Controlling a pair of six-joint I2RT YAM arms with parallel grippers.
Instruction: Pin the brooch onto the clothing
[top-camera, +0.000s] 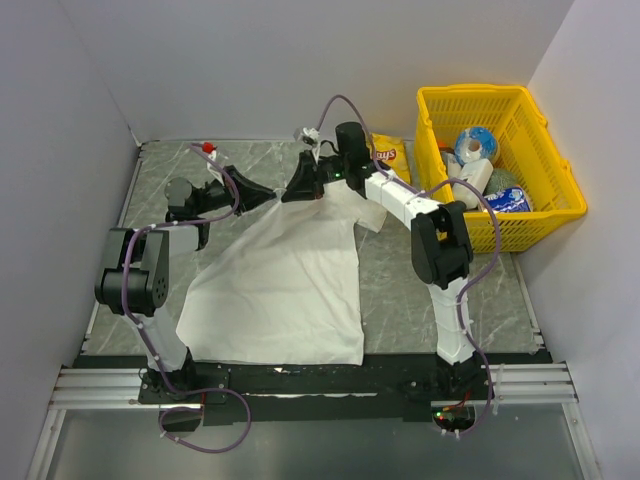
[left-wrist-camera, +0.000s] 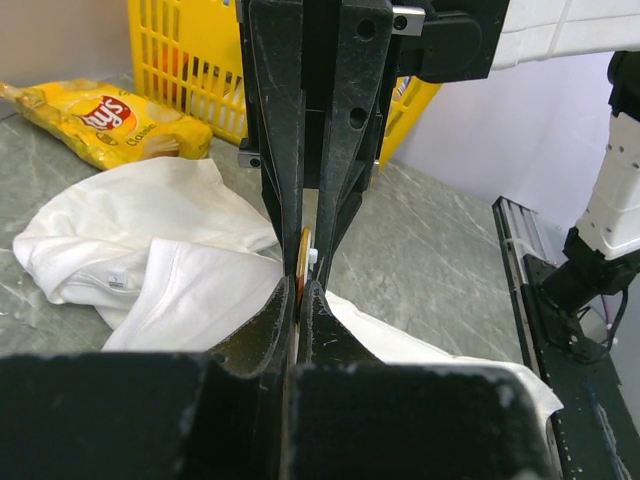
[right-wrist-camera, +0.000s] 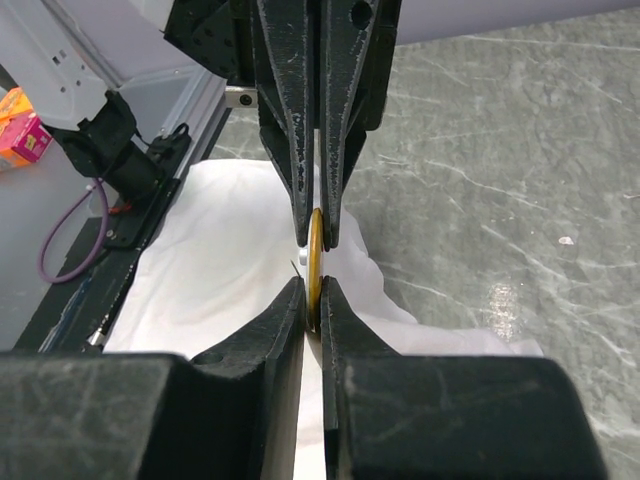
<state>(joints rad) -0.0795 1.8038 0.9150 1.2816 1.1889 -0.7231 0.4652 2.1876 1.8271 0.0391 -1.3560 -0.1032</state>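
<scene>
The brooch (right-wrist-camera: 314, 266) is a thin golden disc seen edge-on, with a small white piece and a pin tip on its left side. My right gripper (right-wrist-camera: 312, 292) is shut on its right edge. My left gripper (right-wrist-camera: 316, 236) comes from the left and is shut on its left edge. In the left wrist view the brooch (left-wrist-camera: 302, 263) sits between my left gripper (left-wrist-camera: 299, 293) and the right gripper (left-wrist-camera: 306, 246). In the top view both grippers meet tip to tip (top-camera: 272, 194) (top-camera: 291, 189) above the collar end of the white T-shirt (top-camera: 280, 290), which lies spread on the table.
A yellow crisp bag (top-camera: 388, 153) lies behind the right arm. A yellow basket (top-camera: 556, 190) with bottles and packets stands at the back right. A small red piece (top-camera: 208, 148) sits on the left arm's wrist. Grey walls close in the back and both sides.
</scene>
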